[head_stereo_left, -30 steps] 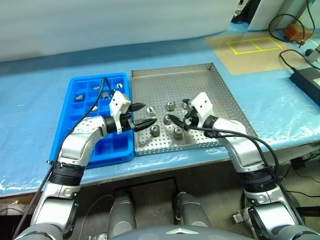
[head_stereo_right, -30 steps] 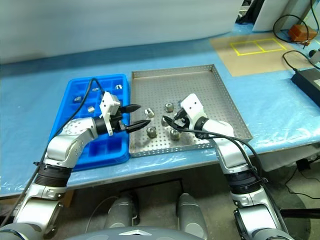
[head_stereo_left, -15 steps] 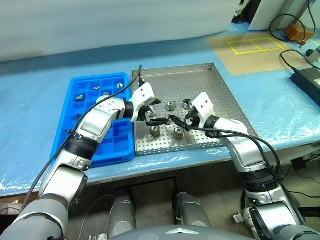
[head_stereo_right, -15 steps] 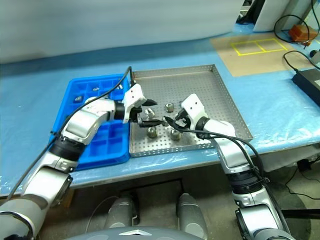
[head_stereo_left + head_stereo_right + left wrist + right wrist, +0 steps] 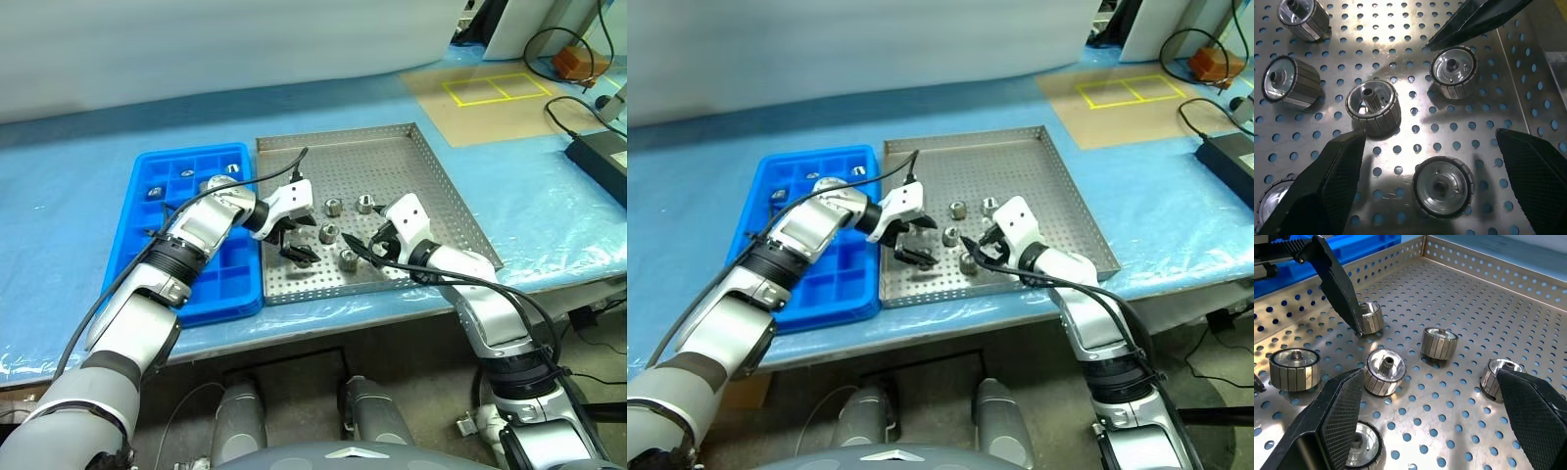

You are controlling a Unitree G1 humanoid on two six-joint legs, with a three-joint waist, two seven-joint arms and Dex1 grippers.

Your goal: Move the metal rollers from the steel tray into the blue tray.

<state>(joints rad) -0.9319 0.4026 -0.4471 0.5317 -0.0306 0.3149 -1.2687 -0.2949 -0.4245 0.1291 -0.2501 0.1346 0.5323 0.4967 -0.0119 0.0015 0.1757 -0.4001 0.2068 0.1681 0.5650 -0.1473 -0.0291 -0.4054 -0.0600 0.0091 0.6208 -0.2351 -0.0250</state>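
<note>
Both pincers are spread wide and holding nothing. The left pincer (image 5: 297, 247) hangs over the metal rollers (image 5: 1373, 108) in the steel tray (image 5: 431, 176), the right pincer (image 5: 361, 253) just beside them. The blue tray (image 5: 132, 220) sits alongside on the worktop (image 5: 59, 176), with a few rollers in its far cells.

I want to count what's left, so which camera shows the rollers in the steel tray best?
Right wrist view: six metal rollers lie spread across the steel tray. Left wrist view shows six close up; the head views show them small, partly behind the arms.
</note>
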